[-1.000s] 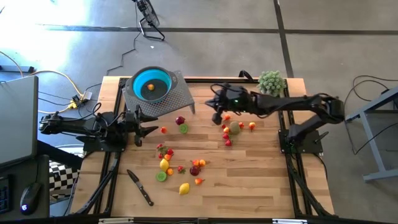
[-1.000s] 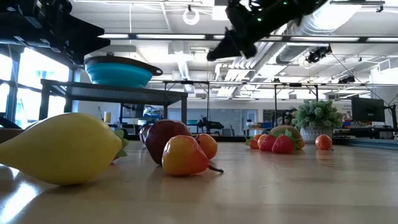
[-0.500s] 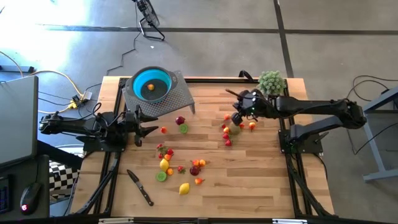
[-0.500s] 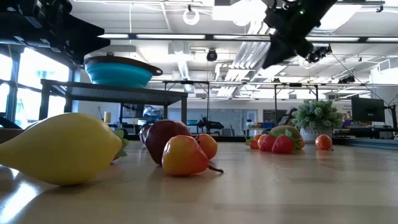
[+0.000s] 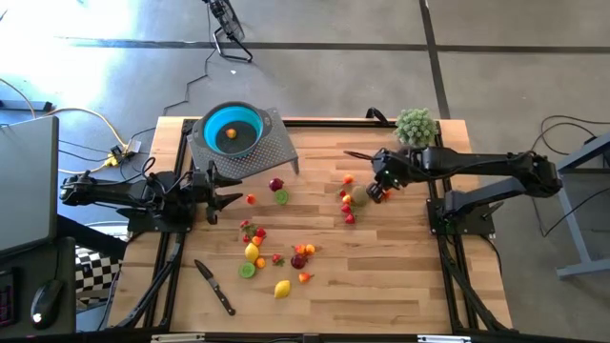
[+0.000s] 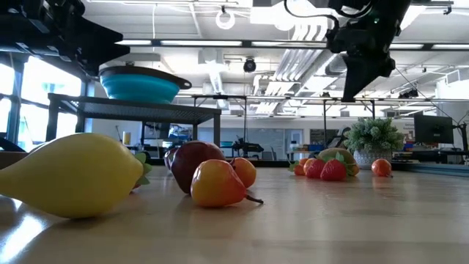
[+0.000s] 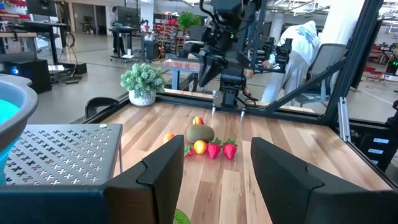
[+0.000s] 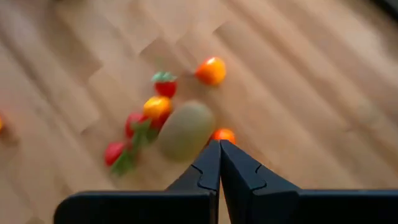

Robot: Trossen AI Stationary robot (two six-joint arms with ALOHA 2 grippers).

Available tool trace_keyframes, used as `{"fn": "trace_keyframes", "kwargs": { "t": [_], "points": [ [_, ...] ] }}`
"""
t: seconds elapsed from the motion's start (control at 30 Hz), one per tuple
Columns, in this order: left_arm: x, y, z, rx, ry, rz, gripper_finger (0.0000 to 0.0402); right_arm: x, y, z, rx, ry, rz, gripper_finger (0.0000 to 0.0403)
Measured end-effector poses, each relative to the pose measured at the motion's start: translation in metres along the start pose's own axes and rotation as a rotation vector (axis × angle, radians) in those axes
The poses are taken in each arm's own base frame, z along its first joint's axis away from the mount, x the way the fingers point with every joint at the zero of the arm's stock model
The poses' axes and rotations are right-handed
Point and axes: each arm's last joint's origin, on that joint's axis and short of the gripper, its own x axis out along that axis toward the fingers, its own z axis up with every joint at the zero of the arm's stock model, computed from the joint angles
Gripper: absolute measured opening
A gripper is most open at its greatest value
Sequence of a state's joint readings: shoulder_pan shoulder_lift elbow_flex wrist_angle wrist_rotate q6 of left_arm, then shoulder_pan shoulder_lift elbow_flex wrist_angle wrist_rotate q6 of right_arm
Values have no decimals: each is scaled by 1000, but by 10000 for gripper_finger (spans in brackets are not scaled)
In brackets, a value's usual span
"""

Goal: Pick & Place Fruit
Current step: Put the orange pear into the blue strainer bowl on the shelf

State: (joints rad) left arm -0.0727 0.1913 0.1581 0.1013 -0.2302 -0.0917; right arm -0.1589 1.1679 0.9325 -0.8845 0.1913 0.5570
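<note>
Small toy fruit lie loose on the wooden table: one group [image 5: 276,257] near the middle front and a cluster [image 5: 355,198] at the right, with a green-brown kiwi [image 8: 185,129], strawberries and orange pieces. One orange fruit [image 5: 231,134] lies in the teal bowl [image 5: 250,122], which stands on a perforated metal stand [image 5: 272,152]. My right gripper [image 5: 375,193] hangs shut, slanting down, above the right cluster and clear of it [image 6: 359,88]; its fingers [image 8: 219,155] hold nothing. My left gripper [image 5: 217,195] waits level and open at the table's left [image 7: 217,180].
A black-handled knife [image 5: 215,286] lies at the front left. A fuzzy pale green plant ball [image 5: 416,125] stands at the far right corner, just behind my right arm. A yellow lemon [image 6: 73,174] lies close to the low camera. Bare wood stretches along the front right.
My right gripper has swung toward the table's right edge, from left of the right-hand fruit cluster to above it, and has tipped from nearly level to slanting steeply down while rolling. It has stayed shut and holds nothing. No fruit has moved.
</note>
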Motion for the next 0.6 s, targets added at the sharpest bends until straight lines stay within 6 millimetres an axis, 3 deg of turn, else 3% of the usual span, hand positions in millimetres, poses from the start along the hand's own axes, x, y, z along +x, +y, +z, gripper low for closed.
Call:
{"fn": "trace_keyframes", "kwargs": {
  "t": [0.23, 0.4, 0.6],
  "points": [
    [0, 0, -1, 2, 7, 1, 184, 0, 0, -6, -157, 104, 84, 3],
    [0, 0, -1, 1, 7, 1, 184, 7, -2, -10, -226, 92, 34, 5],
    [0, 0, -2, 4, 25, 2, 184, 20, -8, -19, -163, 77, -72, 60]
  ]
}}
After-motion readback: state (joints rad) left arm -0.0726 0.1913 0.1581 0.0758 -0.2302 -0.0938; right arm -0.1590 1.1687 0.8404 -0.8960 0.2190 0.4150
